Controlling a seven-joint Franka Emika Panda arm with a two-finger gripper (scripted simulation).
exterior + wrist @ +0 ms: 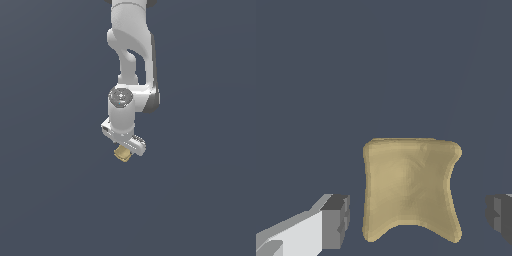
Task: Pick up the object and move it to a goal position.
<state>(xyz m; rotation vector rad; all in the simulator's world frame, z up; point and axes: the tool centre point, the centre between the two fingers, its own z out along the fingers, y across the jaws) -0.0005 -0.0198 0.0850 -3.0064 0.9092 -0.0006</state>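
The claw (416,220) is spread wide: in the wrist view one dark finger pad (336,220) stands on one side of the object (408,192) and the other pad (501,217) on the opposite side, and a clear gap shows between each pad and the piece. So the fingers are still above the object, one to each side, but they do not touch it. In the exterior view the claw (125,147) hangs under the white arm (131,55), and much of the tan object (122,154) shows below it.

The object lies on the dark worktop (50,200), directly under the claw. No edge or corner of the worktop is visible in either view, so I cannot place the piece relative to them.

The piece is small, tan-yellow and blocky, with sides that curve inward and one end that is scooped. It looks like a rigid solid, and I judge it to be light, because it is much narrower than the claw. It does not look fragile. Its surface seems smooth, so it could slip if the grip is weak. The curved sides are the difficulty: the pads will probably meet the narrow waist, and the flared ends on both sides of it may help to keep the piece from sliding out. I would take hold across this middle part, with the pads centred, so that the piece does not turn when it is lifted.
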